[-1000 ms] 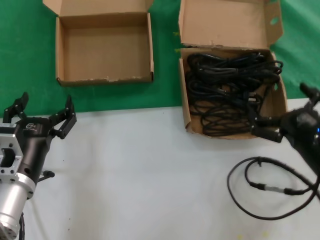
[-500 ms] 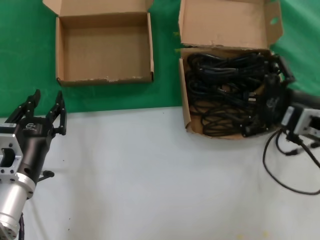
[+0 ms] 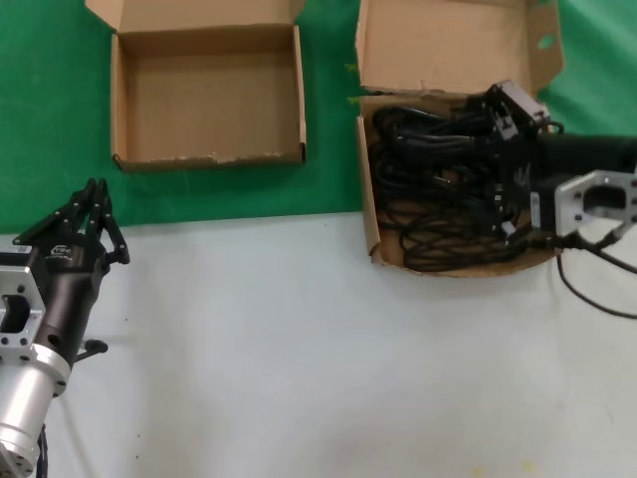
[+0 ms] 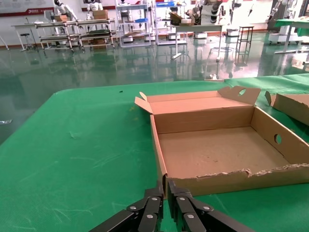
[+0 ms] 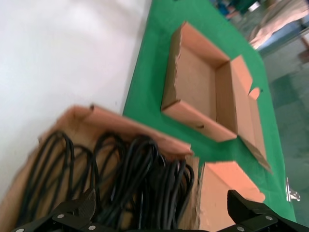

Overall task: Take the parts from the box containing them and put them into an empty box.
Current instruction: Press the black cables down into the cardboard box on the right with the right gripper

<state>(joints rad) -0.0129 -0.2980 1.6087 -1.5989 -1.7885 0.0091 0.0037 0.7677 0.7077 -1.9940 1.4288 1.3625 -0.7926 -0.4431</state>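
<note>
The parts, black coiled power cords [image 3: 438, 169], fill the box containing them [image 3: 366, 214] at the back right; its big lid flap [image 3: 448, 45] stands open behind. My right gripper [image 3: 503, 164] hovers open over the cords at the box's right side, holding nothing. In the right wrist view its gripper [image 5: 161, 199] spans the cords [image 5: 130, 183], fingers wide apart. The empty box [image 3: 209, 157] sits at the back left on the green mat. My left gripper [image 3: 95, 214] is shut and empty near the table's left edge, just short of the empty box's front corner [image 4: 164, 174].
A thick black cable [image 3: 597, 289] from the right arm trails over the white table at the right. The green mat [image 3: 328, 149] separates the two boxes. In the right wrist view the empty box [image 5: 198, 92] lies beyond the cord box's wall [image 5: 130, 128].
My right gripper has swung from the table's right edge up over the box of cords, its cable following. My left gripper's fingers have gone from open to shut.
</note>
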